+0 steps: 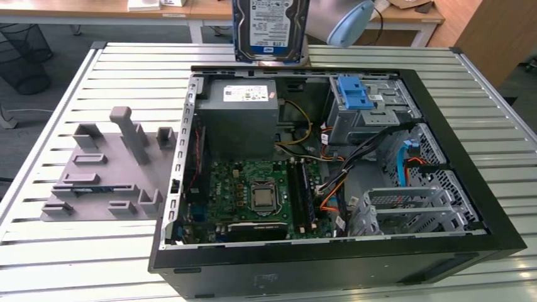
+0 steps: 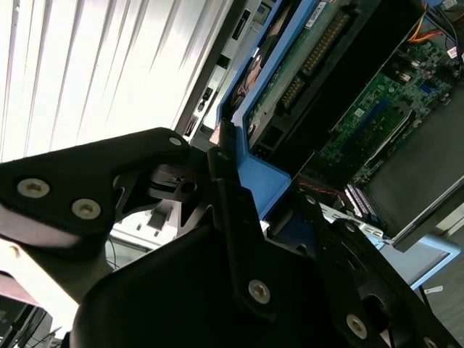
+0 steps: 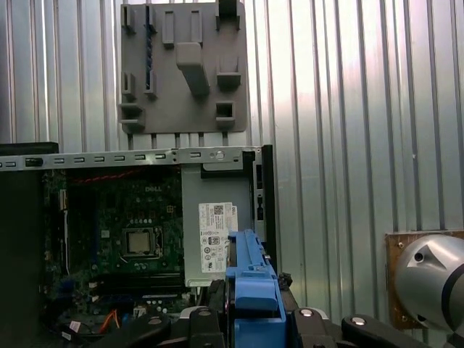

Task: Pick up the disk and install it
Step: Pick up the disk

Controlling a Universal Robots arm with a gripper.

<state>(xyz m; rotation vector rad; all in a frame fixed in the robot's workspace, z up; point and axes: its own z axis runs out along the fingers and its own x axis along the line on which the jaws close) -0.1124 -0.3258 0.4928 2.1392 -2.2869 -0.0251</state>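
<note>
Open black tower case (image 1: 336,270) lying on its side on a slatted metal table (image 1: 126,69), guts all on show. Going by the exterior view, inside it the grey power supply (image 1: 238,119) sits around 11 o'clock, the green motherboard (image 1: 251,189) around 7, and a blue ridged latch (image 1: 353,93) at about 1. A grey slotted fixture plate (image 1: 100,176) lies just beside the case at 9 o'clock. A black wire bin (image 1: 24,60) stands on the floor off toward 10.
</note>
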